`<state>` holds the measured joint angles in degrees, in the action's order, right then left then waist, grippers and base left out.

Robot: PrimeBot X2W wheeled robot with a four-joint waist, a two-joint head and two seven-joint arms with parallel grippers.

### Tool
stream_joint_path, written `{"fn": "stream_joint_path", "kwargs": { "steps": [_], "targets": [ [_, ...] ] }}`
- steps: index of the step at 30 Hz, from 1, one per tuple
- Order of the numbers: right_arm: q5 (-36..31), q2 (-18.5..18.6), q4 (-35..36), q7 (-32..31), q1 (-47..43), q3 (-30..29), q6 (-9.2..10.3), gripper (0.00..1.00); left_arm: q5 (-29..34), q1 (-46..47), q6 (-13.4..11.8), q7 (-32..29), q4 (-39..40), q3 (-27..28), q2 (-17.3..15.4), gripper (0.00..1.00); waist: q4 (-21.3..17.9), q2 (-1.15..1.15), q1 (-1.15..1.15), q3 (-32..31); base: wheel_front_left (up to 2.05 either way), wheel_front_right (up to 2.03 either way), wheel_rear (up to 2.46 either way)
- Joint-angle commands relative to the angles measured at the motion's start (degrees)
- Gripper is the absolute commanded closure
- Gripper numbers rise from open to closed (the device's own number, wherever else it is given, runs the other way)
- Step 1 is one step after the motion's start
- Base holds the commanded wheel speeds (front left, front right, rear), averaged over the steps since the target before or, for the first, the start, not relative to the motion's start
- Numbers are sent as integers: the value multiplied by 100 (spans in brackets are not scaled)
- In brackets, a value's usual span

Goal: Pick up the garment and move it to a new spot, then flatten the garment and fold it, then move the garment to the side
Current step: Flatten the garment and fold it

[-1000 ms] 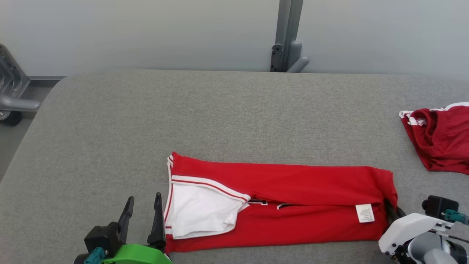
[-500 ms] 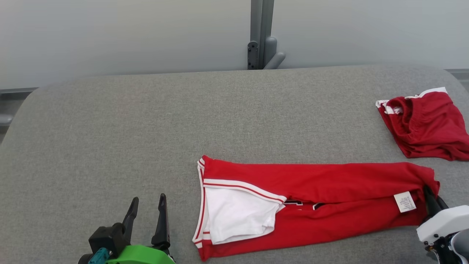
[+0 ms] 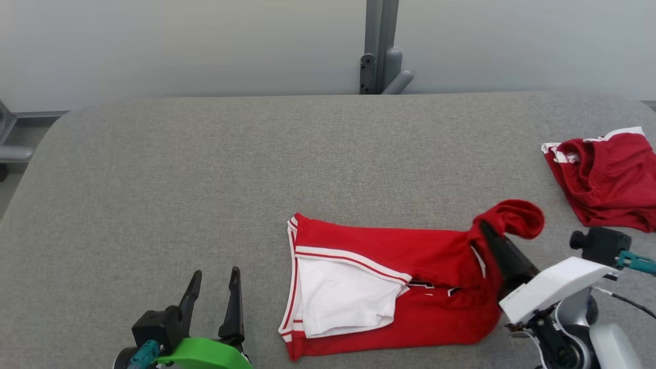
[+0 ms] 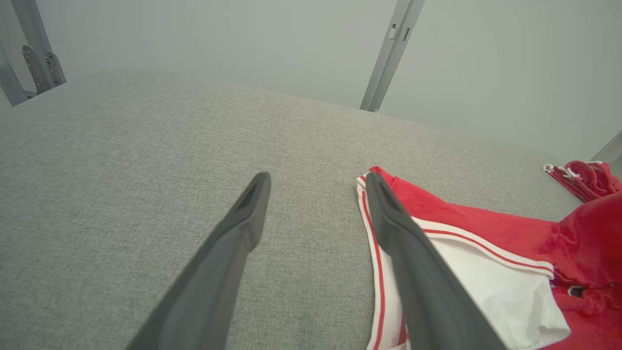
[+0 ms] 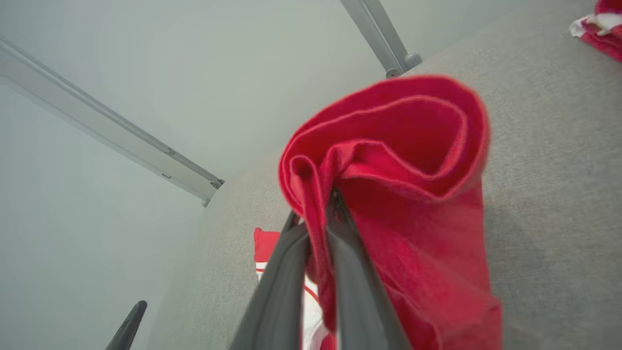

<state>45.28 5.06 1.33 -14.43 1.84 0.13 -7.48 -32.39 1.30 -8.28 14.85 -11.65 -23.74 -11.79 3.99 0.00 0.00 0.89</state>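
- Two end effectors work over a grey fabric-covered tabletop [image 3: 154, 169] that spans the head view from edge to edge.
- At the lower left, the left end effector [image 3: 216, 274] hovers with its two dark fingers spread apart and nothing between them. It sits just left of the garment's near-left corner and does not touch it.
- In the left wrist view the same left end effector [image 4: 317, 179] points across bare grey fabric, and its right-hand finger overlaps the garment's striped edge in the picture.
- Right of it lies the garment, a red sports jersey [image 3: 389, 246], folded into a long band along the near side of the tabletop. Its left end lies flat, with white-and-red striped trim and a white inner panel showing [image 4: 486, 223].
- Behind the tabletop, about mid-picture, a grey metal post [image 3: 379, 46] stands against a pale wall.
- The jersey's right end is bunched and held up off the tabletop, curling over in a loop [image 5: 403, 146].
- The right end effector [image 3: 484, 228] has its fingers pressed together on that raised end, with red cloth pinched between them [image 5: 318, 218].
- At the far right, well apart from the jersey, darker red shorts [image 3: 605, 179] with white trim lie crumpled near the edge of the tabletop.
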Motion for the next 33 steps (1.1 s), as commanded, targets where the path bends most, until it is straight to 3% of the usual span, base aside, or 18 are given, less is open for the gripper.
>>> {"fn": "stream_joint_path", "kwargs": {
  "steps": [1, 12, 18, 27, 28, 30, 32, 33],
  "targets": [
    [49, -30, 48, -23, -18, 76, -1, 100, 19, 94, 21, 4, -19, -15, -13, 0, 89, 0, 0, 5, 0, 0, 0],
    [399, -209, -504, 293, 404, 1388, -1, 100, 38, 236, 54, -17, -98, -124, 74, 0, 543, 0, 0, 62, 0, 0, 0],
    [643, -211, -1337, 702, 903, 2044, -1, 100, 47, 307, 81, 0, -147, -149, 135, 0, 816, 0, 0, 145, 0, 0, 0],
    [627, -209, -2577, 1120, 1536, 2554, -1, 100, 74, 385, 148, 25, -256, -142, 216, 0, 1099, 0, 0, 223, 0, 0, 0],
    [628, -209, -2688, 1168, 1590, 2613, -1, 96, 81, 391, 157, 28, -265, -140, 227, 0, 1128, 0, 0, 227, 0, 0, 0],
    [705, -211, -2872, 1227, 1692, 2776, -1, 61, 92, 394, 162, 32, -279, -142, 248, 0, 1171, 0, 0, 228, 0, 0, 0],
    [792, -208, -2998, 1294, 1782, 2941, -1, 52, 99, 381, 164, 35, -297, -132, 253, 0, 1203, 0, 0, 220, 0, 0, 0],
    [828, -209, -3055, 1319, 1820, 3025, -1, 29, 105, 378, 167, 37, -301, -130, 258, 0, 1215, 0, 0, 214, 0, 0, 0]
  ]
}}
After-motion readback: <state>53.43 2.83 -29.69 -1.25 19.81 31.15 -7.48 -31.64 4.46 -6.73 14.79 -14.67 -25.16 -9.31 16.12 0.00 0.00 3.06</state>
